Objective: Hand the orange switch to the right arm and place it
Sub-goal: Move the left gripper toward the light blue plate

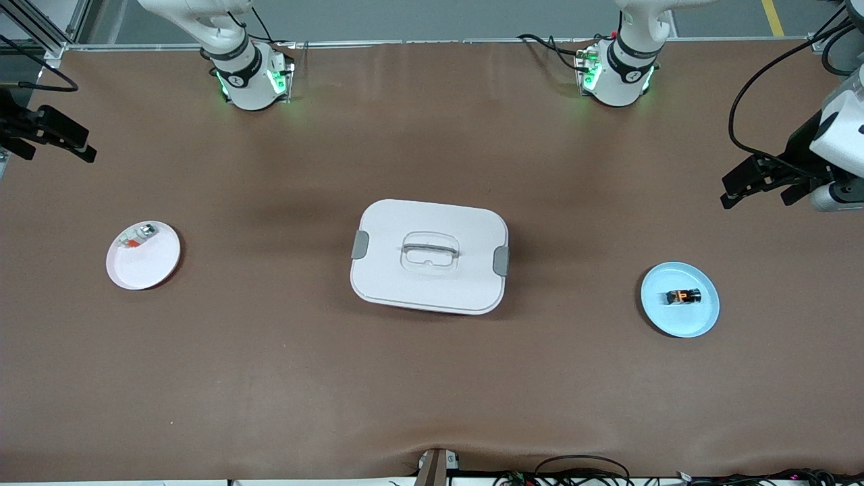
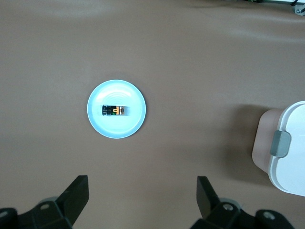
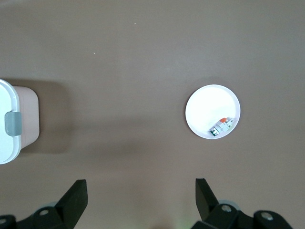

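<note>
The orange switch (image 1: 683, 296) is a tiny black block with a glowing orange middle. It lies on a light blue plate (image 1: 665, 277) toward the left arm's end of the table. In the left wrist view the switch (image 2: 114, 110) sits in the middle of that plate (image 2: 116, 130). My left gripper (image 1: 756, 196) hangs open and empty high over the table's end, apart from the plate; its fingers stand wide apart in the left wrist view (image 2: 143, 183). My right gripper (image 1: 57, 152) hangs open and empty over the other end (image 3: 141, 186).
A white lidded box (image 1: 429, 256) with grey clips stands at the table's middle. A white plate (image 1: 152, 266) at the right arm's end holds a small white-grey part with a red-orange bit (image 1: 135, 237). That part also shows in the right wrist view (image 3: 222, 126).
</note>
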Robot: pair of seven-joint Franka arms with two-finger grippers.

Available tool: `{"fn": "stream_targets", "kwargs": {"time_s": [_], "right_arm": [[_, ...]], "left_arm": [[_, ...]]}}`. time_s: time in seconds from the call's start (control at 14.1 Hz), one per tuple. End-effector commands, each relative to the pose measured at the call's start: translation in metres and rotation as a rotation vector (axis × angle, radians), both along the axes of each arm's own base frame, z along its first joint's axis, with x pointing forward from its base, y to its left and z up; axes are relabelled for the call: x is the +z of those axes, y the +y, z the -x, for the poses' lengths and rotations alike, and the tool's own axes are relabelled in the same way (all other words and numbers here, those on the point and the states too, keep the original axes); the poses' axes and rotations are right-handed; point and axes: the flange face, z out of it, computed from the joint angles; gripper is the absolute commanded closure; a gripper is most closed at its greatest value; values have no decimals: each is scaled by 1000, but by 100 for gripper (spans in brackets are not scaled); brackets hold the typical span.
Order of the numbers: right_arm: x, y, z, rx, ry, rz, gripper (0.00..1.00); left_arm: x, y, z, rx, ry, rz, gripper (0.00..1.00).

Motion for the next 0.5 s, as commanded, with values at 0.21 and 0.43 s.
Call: {"fn": "stream_targets", "kwargs": {"time_s": [0.21, 0.43], "right_arm": [[1, 9, 10, -33, 3, -4, 0], [0, 8, 10, -34, 5, -4, 0]], "left_arm": [[2, 0, 2, -14, 5, 3, 0], [-2, 5, -1, -8, 11, 1, 0]]}}
